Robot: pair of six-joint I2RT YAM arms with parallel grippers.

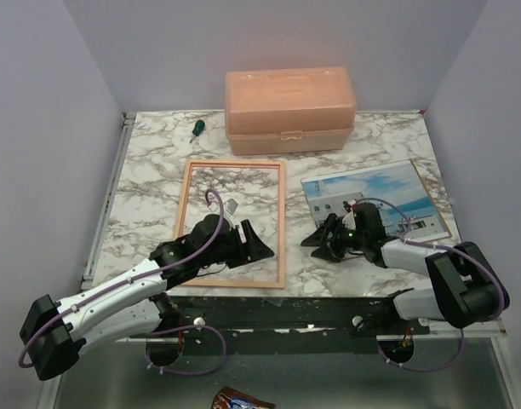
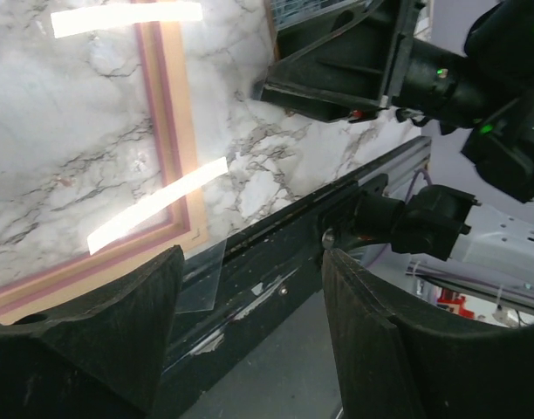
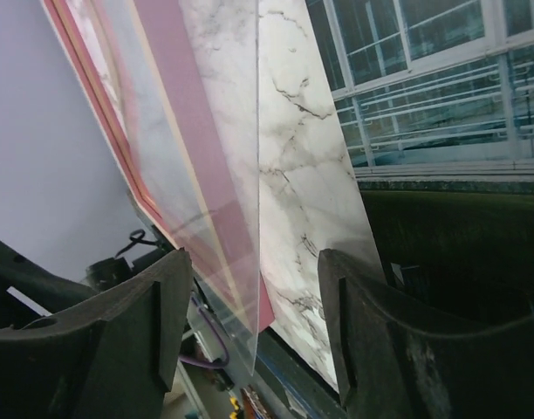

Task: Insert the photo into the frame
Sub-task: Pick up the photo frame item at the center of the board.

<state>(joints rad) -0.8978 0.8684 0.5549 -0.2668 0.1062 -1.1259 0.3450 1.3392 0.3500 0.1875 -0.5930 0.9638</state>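
Left fingers [image 1: 257, 245] spread empty over frame [image 1: 235, 162], right fingers [image 1: 322, 235] spread empty beside photo [image 1: 388, 192], orange box [image 1: 290, 111] and screwdriver [image 1: 195, 129] behind

The left arm [image 1: 116, 298] stretches forward and to the right, lying low. The left gripper [image 1: 259, 243] points rightward with its jaws spread wide (nothing is held between the fingers). The right arm [image 1: 431, 264] folds back toward the left, also low. The right gripper [image 1: 314, 241] faces the other one, its jaws likewise apart.
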